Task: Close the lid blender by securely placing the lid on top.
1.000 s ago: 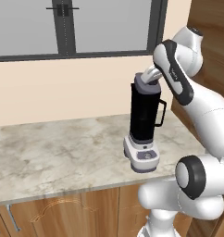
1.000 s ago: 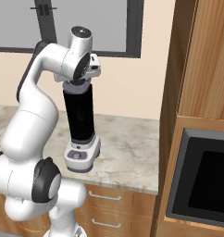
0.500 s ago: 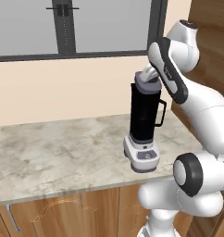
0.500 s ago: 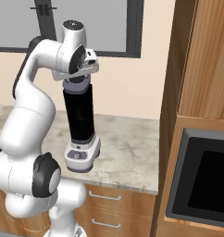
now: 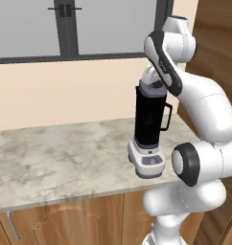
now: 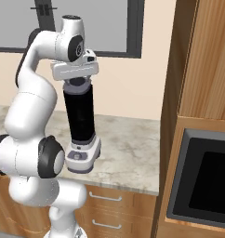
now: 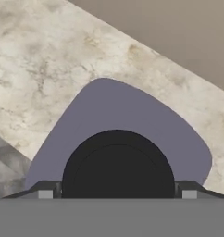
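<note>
The fingers (image 6: 77, 82) sit right above the blender (image 6: 81, 125), with the lid (image 5: 152, 87) just beneath them on its jar; I cannot tell their grip.

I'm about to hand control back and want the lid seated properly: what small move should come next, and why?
Probably ease the hand straight down a little, then open. In the left base view the lid sits on top of the blender, with the gripper directly above it. I cannot tell whether the cap is fully seated or the fingers are shut on it.

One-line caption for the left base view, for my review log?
Arm sets the lid on the blender standing on the marble counter below a window.
</note>
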Motion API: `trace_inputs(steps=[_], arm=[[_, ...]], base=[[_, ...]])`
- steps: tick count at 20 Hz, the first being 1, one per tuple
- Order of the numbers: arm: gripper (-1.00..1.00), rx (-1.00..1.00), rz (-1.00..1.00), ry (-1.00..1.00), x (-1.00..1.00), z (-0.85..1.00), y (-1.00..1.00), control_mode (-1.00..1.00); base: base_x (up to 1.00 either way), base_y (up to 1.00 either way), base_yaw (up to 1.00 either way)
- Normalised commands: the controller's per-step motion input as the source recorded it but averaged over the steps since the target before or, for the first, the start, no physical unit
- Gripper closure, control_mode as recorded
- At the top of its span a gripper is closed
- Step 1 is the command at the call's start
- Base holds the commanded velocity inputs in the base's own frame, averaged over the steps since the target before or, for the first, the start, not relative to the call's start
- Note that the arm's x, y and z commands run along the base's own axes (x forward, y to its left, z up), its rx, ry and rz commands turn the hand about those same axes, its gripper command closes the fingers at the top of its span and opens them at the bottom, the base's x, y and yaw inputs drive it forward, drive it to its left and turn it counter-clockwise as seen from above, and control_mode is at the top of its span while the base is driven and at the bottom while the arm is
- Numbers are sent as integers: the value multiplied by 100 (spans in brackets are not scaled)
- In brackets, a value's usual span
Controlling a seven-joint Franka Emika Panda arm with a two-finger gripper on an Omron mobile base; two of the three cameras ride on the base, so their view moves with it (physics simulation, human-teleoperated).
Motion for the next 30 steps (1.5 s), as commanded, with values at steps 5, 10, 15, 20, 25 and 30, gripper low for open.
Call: trace_inputs(steps=[5, 10, 15, 20, 25, 30], arm=[[100, 0, 0, 26, 0, 0, 3, -100], [100, -12, 0, 9, -6, -57, 28, -100], [100, -13, 0, -4, -16, -62, 37, -100], [-100, 0, 0, -13, -12, -34, 16, -100], [-100, 0, 0, -9, -14, 1, 3, -100], [-100, 0, 0, -4, -31, 5, 0, -100]], base=[[0, 0, 0], [0, 0, 0], [0, 0, 0], [0, 0, 0], [0, 0, 0], [0, 0, 0]])
